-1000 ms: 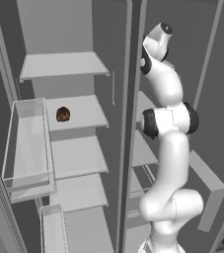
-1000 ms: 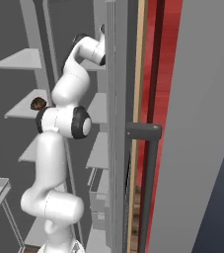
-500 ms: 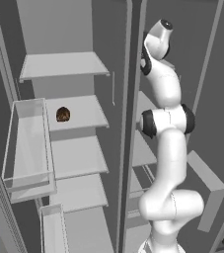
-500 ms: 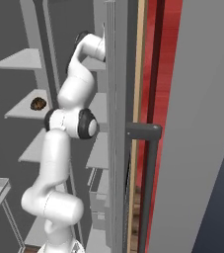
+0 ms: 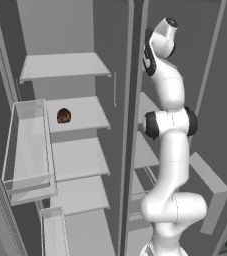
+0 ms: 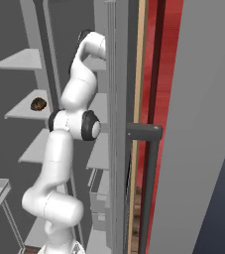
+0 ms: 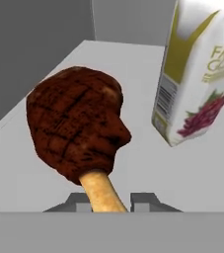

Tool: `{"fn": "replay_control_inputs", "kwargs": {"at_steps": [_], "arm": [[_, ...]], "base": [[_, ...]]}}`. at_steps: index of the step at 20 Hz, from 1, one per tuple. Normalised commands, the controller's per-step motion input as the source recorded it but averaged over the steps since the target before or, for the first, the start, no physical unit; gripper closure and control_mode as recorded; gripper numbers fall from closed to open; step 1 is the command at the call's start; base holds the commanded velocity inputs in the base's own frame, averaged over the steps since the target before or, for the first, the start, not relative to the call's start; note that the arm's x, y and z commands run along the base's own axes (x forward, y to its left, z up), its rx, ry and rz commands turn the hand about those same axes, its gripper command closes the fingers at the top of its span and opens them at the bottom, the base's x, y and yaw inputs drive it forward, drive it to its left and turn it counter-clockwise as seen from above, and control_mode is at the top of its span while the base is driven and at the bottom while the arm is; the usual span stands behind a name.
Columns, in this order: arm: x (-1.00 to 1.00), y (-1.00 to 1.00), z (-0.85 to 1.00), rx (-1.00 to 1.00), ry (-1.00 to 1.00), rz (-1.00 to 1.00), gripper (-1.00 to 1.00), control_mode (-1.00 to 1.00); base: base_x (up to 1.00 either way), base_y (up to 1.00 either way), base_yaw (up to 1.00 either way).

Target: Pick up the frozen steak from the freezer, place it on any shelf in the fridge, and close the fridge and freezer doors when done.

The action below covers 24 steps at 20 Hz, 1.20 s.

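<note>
The frozen steak [image 7: 76,126] is a dark red-brown lump with a pale stem at its near end. In the hand view it lies on a pale grey freezer shelf [image 7: 197,168]. My gripper [image 7: 112,200] has its two dark fingertips closed on either side of that pale stem. In the left base view my white arm [image 5: 167,90] reaches high into the right-hand compartment, the freezer, past the central divider [image 5: 132,125]. The fridge, the left compartment, stands open with broad pale shelves [image 5: 80,157].
A white carton [image 7: 197,74] with purple berries stands upright just right of the steak. A small round brown item [image 5: 63,116] sits on a fridge shelf. An open door bin [image 5: 27,145] hangs at left. A door edge with a dark bar handle [image 6: 148,183] stands close at right.
The jaws have closed in on the steak's pale stem. The arm's upper part has shifted slightly higher and further into the right compartment.
</note>
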Motion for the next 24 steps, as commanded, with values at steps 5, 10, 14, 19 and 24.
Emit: {"fn": "replay_control_inputs", "kwargs": {"at_steps": [5, 10, 14, 19, 24], "arm": [[-0.47, 0.00, -0.24, 0.00, -0.06, 0.00, 1.00, -1.00], [-0.94, 0.14, -0.21, 0.00, -0.14, 0.00, 1.00, -1.00], [-1.00, 0.34, -0.37, -0.03, -0.15, 0.00, 1.00, -1.00], [-1.00, 0.39, -0.20, -0.02, -0.18, -0.02, 1.00, -1.00], [-1.00, 0.31, 0.00, 0.00, -0.19, -0.12, 1.00, -1.00]], "base": [[0.00, 0.00, 0.00], [0.00, 0.00, 0.00], [0.00, 0.00, 0.00], [0.00, 0.00, 0.00], [0.00, 0.00, 0.00]]}}
